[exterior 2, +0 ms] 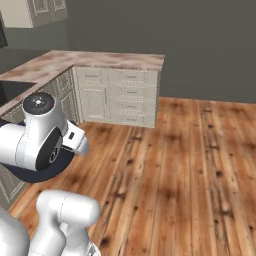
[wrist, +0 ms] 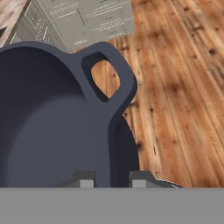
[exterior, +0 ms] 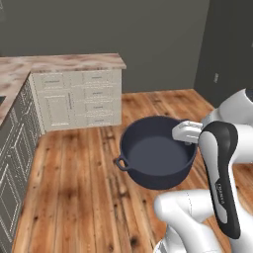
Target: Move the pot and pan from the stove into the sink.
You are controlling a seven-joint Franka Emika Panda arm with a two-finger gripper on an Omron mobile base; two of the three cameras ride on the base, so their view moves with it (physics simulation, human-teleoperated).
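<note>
Left base view: the pot [exterior: 157,153] hangs in the air above the wooden floor [exterior: 79,188], carried at its rim.
Hand view: the end effector [wrist: 113,180] has one fingertip inside and one outside the pot's wall, clamped on the rim; a loop handle [wrist: 107,74] juts out beyond; the kitchen counter [exterior: 64,63] with white cabinets [exterior: 81,99] stands well apart behind; right base view: the pot's dark underside [exterior 2: 37,172] peeks below the arm.

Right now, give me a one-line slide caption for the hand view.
Gripper clamped on the rim of the dark blue-grey pot, carried above the wooden floor, loop handle ahead, white cabinets beyond.
</note>
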